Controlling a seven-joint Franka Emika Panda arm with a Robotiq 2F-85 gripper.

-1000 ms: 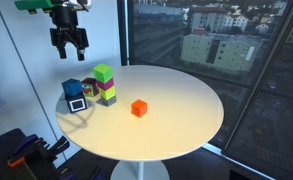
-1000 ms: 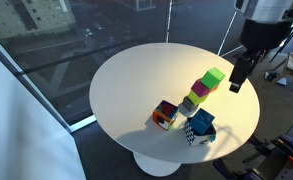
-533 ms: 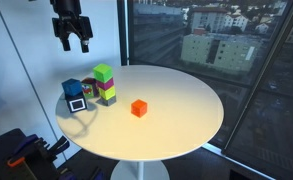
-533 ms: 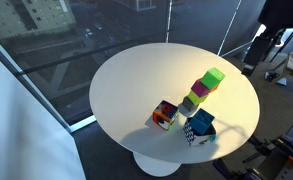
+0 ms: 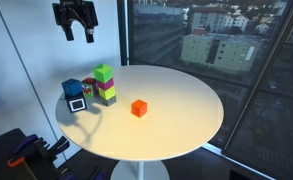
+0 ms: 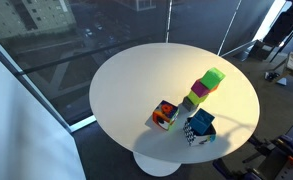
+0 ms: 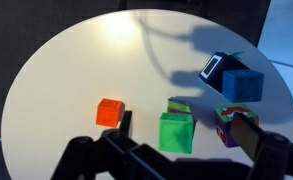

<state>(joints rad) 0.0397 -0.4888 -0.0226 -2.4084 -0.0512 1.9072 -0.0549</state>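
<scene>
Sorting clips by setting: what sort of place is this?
Probably an upper-floor office or lab: floor-to-ceiling glass window overlooking city buildings, and a round white pedestal table holding coloured toy cubes.

In an exterior view the camera sits slightly above the round worktop [image 5: 176, 110], fairly near, facing the windows [image 5: 216, 40]. In an exterior view it looks steeply down on that worktop [image 6: 136, 80]. The wrist view looks down from high; all three share the blocks [image 7: 175, 133]
</scene>
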